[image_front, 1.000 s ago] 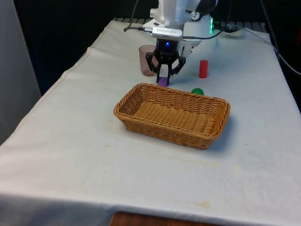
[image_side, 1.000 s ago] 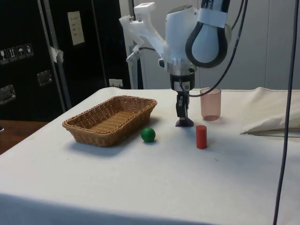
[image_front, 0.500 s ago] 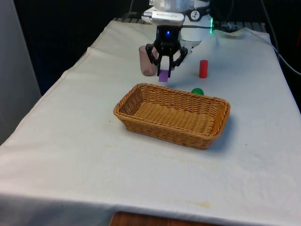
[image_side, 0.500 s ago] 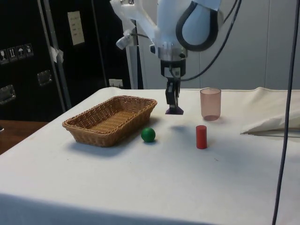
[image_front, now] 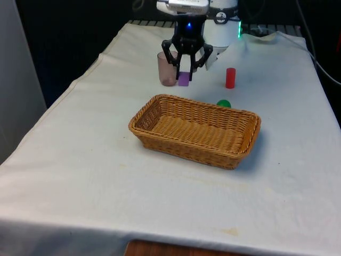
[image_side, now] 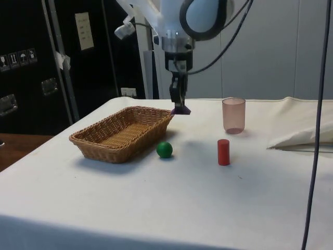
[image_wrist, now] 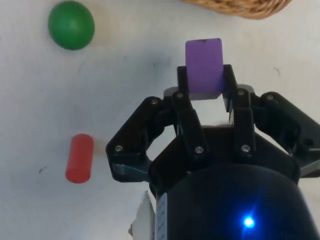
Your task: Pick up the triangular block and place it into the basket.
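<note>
Purple triangular block point(image_front: 184, 79) pinched in the jaws, aloft just beyond the wicker basket point(image_front: 241, 150).

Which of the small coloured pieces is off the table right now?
The purple block, held between the gripper's fingers above the cloth. The green ball and the red cylinder both sit on the table.

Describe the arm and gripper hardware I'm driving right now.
The arm is glossy white with rounded joint housings and a dark ring around one joint. Black cables loop off it. The gripper is black, built from bolted link bars with silver screw heads, ending in two flat black fingers below a rounded black body.
</note>
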`<state>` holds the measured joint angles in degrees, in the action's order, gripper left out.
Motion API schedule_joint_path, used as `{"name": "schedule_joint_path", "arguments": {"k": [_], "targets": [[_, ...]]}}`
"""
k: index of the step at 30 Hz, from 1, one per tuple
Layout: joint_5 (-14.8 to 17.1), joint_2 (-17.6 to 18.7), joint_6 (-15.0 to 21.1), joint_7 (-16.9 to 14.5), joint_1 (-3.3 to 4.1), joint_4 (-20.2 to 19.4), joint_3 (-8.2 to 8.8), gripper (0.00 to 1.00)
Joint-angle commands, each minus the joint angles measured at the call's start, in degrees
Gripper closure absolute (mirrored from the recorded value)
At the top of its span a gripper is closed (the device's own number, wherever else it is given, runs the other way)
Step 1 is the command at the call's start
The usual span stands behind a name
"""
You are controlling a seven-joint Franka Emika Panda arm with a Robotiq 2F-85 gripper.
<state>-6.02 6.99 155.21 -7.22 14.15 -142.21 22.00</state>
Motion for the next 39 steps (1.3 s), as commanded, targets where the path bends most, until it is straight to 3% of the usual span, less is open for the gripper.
{"name": "schedule_joint_path", "arguments": {"k": [1,10,19,36,37,39], "targets": [[0.0,-0.1,-0.4,0.0,0.00,0.5,-0.06,0.67],[-0.4,0.1,-5.3,0.9,0.23,5.7,-0.52,0.67],[0.0,0.9,-7.1,1.0,0.11,9.2,-1.32,0.67],[1.3,8.9,-9.6,2.9,0.06,20.3,-3.72,0.67],[0.5,8.1,-8.9,3.0,0.11,19.3,-3.32,0.67],[1.6,10.5,-9.6,3.0,0.06,22.2,-4.07,0.67]]}}
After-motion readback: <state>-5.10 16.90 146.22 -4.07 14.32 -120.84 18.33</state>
